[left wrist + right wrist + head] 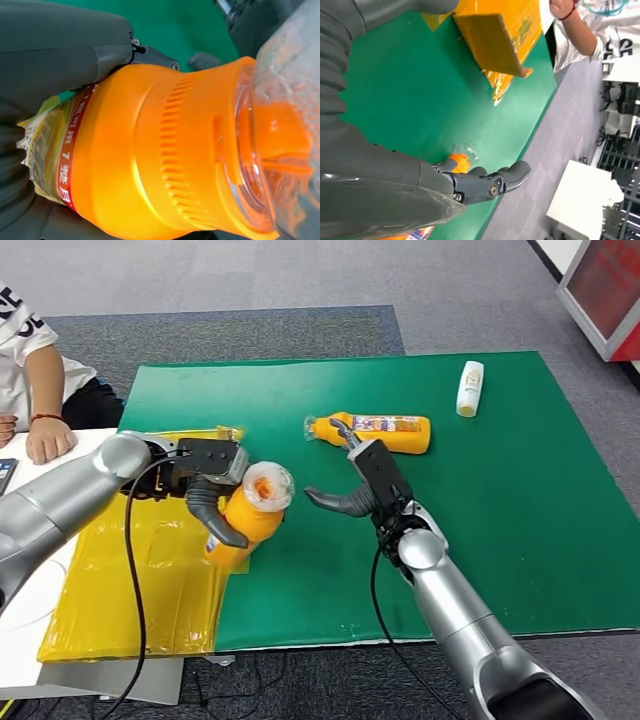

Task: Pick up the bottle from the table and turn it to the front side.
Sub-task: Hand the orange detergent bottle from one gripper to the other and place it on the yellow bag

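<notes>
My left hand (211,490) grips an orange bottle (249,512) with a clear cap, lifted above the edge of the yellow sheet and pointing its cap toward the camera. In the left wrist view the bottle (158,150) sits against my hand (56,50), with its label band (68,160) by the fingers. A second orange bottle (377,430) lies on its side on the green mat (513,500). My right hand (362,485) is open just in front of that lying bottle, holding nothing; its fingers (482,182) are spread above the mat (414,90).
A small white bottle (469,388) lies at the far right of the mat. A yellow sheet (128,590) covers the table's left part. A person (34,390) sits at the far left with a hand on the white table.
</notes>
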Motion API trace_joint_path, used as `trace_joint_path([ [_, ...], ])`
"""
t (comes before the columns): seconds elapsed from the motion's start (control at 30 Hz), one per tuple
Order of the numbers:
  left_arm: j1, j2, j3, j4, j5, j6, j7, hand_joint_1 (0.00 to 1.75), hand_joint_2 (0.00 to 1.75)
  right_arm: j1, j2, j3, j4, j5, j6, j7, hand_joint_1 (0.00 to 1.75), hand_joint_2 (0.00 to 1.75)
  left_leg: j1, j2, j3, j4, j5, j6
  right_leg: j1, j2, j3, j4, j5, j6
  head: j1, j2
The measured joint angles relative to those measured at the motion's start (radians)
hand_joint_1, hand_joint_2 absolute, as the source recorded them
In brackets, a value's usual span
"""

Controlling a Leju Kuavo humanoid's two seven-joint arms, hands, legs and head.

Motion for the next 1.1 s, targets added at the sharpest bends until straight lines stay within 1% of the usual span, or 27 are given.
trace_joint_path([
  [0.2, 0.014, 0.035, -0.031, -0.001, 0.005, 0.016, 0.006, 1.75, 1.75, -0.028, 0.007, 0.02, 0.022, -0.011, -0.007, 0.0, 0.0, 1.75, 0.0, 0.0, 0.0, 0.0, 0.0, 0.0, 0.0, 0.0, 0.0, 0.0, 0.0, 0.0, 0.0, 0.0],
  [0.27, 0.015, 0.038, -0.04, 0.0, -0.016, 0.042, 0.044, 1.75, 1.75, -0.029, 0.007, 0.023, 0.027, -0.015, -0.016, 0.0, 0.0, 1.75, 0.0, 0.0, 0.0, 0.0, 0.0, 0.0, 0.0, 0.0, 0.0, 0.0, 0.0, 0.0, 0.0, 0.0],
  [0.33, 0.015, 0.033, -0.052, 0.004, -0.057, 0.087, 0.107, 1.75, 1.75, -0.029, 0.007, 0.023, 0.031, -0.016, -0.029, 0.002, 0.0, 1.75, 0.0, 0.0, 0.0, 0.0, 0.0, 0.0, 0.0, 0.0, 0.0, -0.001, 0.0, 0.0, 0.0, 0.0],
  [0.43, 0.013, 0.006, -0.074, 0.022, -0.13, 0.166, 0.203, 1.75, 1.75, -0.027, 0.006, 0.021, 0.031, -0.01, -0.048, 0.01, 0.0, 1.75, 0.0, 0.0, 0.0, 0.001, 0.0, 0.0, 0.0, 0.0, -0.001, -0.001, 0.0, 0.0, 0.0, 0.0],
  [0.53, 0.013, -0.029, -0.096, 0.041, -0.175, 0.214, 0.25, 1.75, 1.75, -0.022, 0.005, 0.017, 0.031, -0.002, -0.054, 0.017, 0.0, 1.75, 0.0, 0.0, 0.0, 0.001, 0.0, 0.0, 0.0, 0.0, -0.001, -0.001, 0.0, 0.0, 0.0, 0.0],
  [0.7, 0.013, -0.07, -0.122, 0.066, -0.211, 0.24, 0.266, 1.75, 1.75, -0.015, 0.003, 0.008, 0.032, 0.008, -0.059, 0.02, 0.0, 1.75, 0.0, 0.0, 0.0, 0.001, 0.0, 0.0, 0.0, 0.0, -0.001, -0.001, 0.0, 0.0, 0.0, 0.0],
  [0.8, 0.013, -0.103, -0.131, 0.096, -0.252, 0.266, 0.273, 1.75, 1.75, -0.014, 0.003, -0.003, 0.035, 0.021, -0.065, 0.021, 0.0, 1.75, 0.0, 0.0, 0.0, 0.001, 0.0, 0.0, 0.0, 0.0, -0.001, -0.001, 0.0, 0.0, 0.0, 0.0],
  [0.9, 0.013, -0.133, -0.132, 0.126, -0.261, 0.27, 0.267, 1.75, 1.75, -0.014, 0.003, -0.011, 0.039, 0.029, -0.066, 0.019, 0.0, 1.75, 0.0, 0.0, 0.0, 0.001, 0.0, 0.0, 0.0, 0.0, -0.001, -0.001, 0.001, 0.0, 0.0, 0.0],
  [1.0, 0.014, -0.15, -0.132, 0.159, -0.273, 0.267, 0.264, 1.75, 1.75, -0.009, 0.003, -0.02, 0.041, 0.035, -0.063, 0.018, 0.0, 1.75, 0.0, 0.0, 0.0, 0.001, 0.0, 0.0, 0.0, 0.0, -0.001, -0.001, 0.001, 0.0, 0.0, 0.0],
  [1.1, 0.019, -0.172, -0.135, 0.208, -0.317, 0.281, 0.288, 1.75, 1.75, -0.004, 0.003, -0.032, 0.044, 0.039, -0.062, 0.018, 0.0, 1.75, 0.0, 0.0, 0.0, 0.001, 0.0, 0.0, 0.0, 0.0, -0.001, -0.001, 0.001, 0.0, 0.0, 0.0],
])
